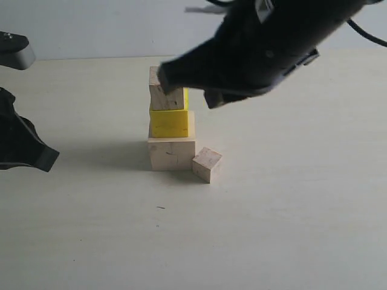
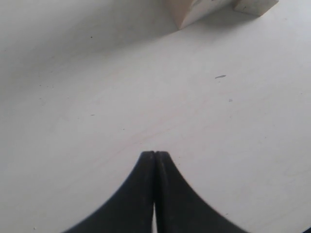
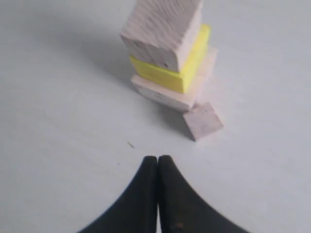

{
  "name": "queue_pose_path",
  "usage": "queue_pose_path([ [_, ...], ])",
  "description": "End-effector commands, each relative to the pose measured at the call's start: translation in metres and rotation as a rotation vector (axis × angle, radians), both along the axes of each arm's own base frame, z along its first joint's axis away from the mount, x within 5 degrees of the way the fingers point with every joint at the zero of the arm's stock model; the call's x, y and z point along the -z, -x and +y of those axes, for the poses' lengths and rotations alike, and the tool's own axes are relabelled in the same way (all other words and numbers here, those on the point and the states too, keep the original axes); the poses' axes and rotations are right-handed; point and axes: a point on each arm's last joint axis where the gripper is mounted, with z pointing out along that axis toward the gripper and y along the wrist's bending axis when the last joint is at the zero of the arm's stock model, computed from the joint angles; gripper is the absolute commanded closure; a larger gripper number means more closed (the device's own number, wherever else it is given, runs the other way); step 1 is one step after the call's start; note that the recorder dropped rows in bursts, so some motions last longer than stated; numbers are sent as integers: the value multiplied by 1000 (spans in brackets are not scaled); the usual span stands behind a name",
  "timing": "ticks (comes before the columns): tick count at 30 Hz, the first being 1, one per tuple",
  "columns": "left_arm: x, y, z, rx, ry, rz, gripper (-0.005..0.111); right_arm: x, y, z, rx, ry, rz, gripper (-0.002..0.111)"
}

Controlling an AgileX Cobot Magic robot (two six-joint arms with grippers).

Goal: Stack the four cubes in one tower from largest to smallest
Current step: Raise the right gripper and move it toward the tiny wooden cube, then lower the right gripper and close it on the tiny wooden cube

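Three-cube stack point(image 1: 169, 124) on the table point(image 1: 272, 229), smallest cube point(image 1: 207, 164) just right of the bottom cube point(image 1: 171, 154)

The place looks like a robotics lab or test bench. A plain pale surface point(image 1: 290, 229) ends at its far edge against a bare blue-grey wall point(image 1: 91, 27). A black left arm point(image 1: 18, 145) and right arm point(image 1: 272, 42) work over it, with simple practice cubes point(image 1: 172, 152) set out.

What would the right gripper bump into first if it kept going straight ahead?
Most likely the tower: the shut right gripper points toward the wooden cube topping the yellow cube. The loose small cube sits off to one side. Depth is hard to judge, so I'm not certain.
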Motion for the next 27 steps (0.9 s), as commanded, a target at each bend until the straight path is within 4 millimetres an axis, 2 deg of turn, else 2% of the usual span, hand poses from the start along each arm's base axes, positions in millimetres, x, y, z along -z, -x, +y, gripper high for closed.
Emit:
queue_pose_path([
  [1, 1, 1, -1, -1, 14, 10, 107, 30, -2, -20, -14, 128, 1, 108],
  [8, 1, 3, -1, 4, 10, 28, 107, 78, -18, -26, -11, 148, 81, 108],
  [13, 1, 3, -1, 8, 8, 34, 107, 99, -30, -22, -84, 93, 140, 108],
  [16, 2, 4, 0, 8, 6, 38, 107, 115, -41, -29, -163, 120, 178, 108],
  [19, 2, 4, 0, 17, 1, 39, 107, 116, -49, -38, -169, 120, 156, 108],
  [22, 2, 4, 0, 31, -5, 39, 107, 119, -41, -42, -269, 81, 143, 108],
  [24, 2, 5, 0, 31, -5, 41, 107, 131, -27, -43, -337, 32, 157, 108],
  [27, 2, 4, 0, 36, -5, 35, 107, 135, -30, -42, -297, -6, 69, 108],
])
